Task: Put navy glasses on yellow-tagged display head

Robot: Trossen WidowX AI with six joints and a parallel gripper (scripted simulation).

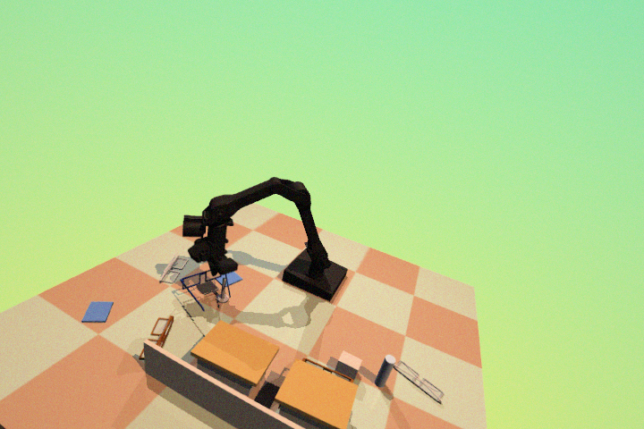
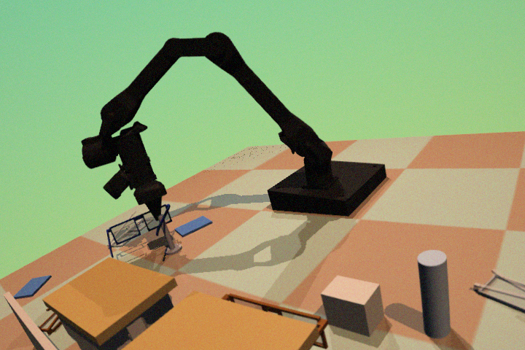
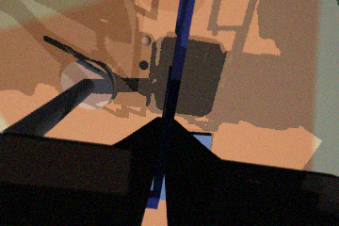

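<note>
The navy glasses (image 1: 193,296) (image 2: 162,222) (image 3: 182,40) hang in the air with both temples unfolded. My gripper (image 1: 224,272) (image 2: 158,217) (image 3: 165,125) is shut on their front frame, at the lens nearer the arm base, so the other lens sticks out to one side. In the exterior view the front slopes down toward that free side. A slim grey post (image 2: 169,237) (image 3: 59,106) on a round foot stands close by the held end; contact cannot be told. No display head or yellow tag can be made out plainly; two broad orange slabs (image 1: 234,349) (image 2: 106,299) cover what is below them.
A long low wall (image 1: 206,385) stands beside the slabs. Brown glasses (image 1: 165,331) lie near its end, others (image 2: 271,307) by the second slab. A pale cube (image 2: 350,305), a grey cylinder (image 2: 434,294), grey glasses (image 1: 416,383) and blue pads (image 1: 97,311) (image 2: 193,226) are around.
</note>
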